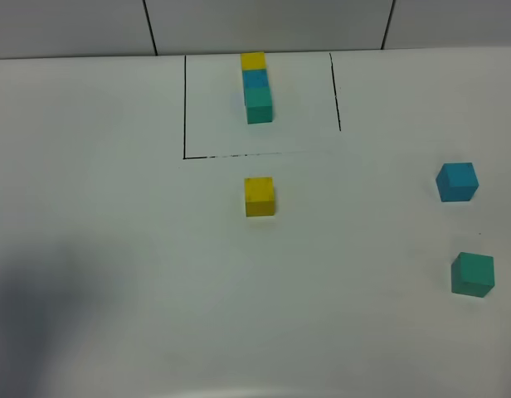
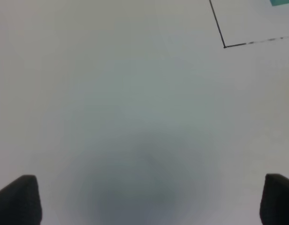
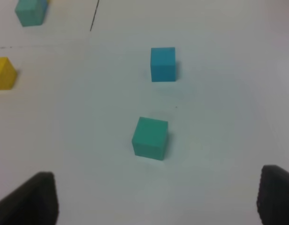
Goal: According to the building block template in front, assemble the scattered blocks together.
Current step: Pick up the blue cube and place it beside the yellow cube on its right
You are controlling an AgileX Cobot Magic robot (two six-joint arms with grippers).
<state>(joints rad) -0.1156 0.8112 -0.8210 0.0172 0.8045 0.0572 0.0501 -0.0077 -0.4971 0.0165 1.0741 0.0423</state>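
Note:
The building block template [image 1: 256,86] is a yellow, blue and teal-green row inside a thin black frame at the far middle of the table. Below the frame sits the loose yellow cube [image 1: 259,196]. The loose blue cube [image 1: 457,182] and teal-green cube [image 1: 473,274] lie apart at the right. My right gripper [image 3: 156,197] is open and empty, with the teal-green cube [image 3: 150,138] just ahead of it, the blue cube [image 3: 163,64] beyond and the yellow cube [image 3: 3,73] off to one side. My left gripper [image 2: 148,201] is open over bare table near the frame's corner [image 2: 224,46]. Neither gripper shows in the exterior high view.
The white table [image 1: 114,207] meets a tiled wall [image 1: 264,25] at the back. A soft grey shadow [image 1: 56,307] lies on the table's near left. The template's teal end [image 3: 30,11] shows at the edge of the right wrist view.

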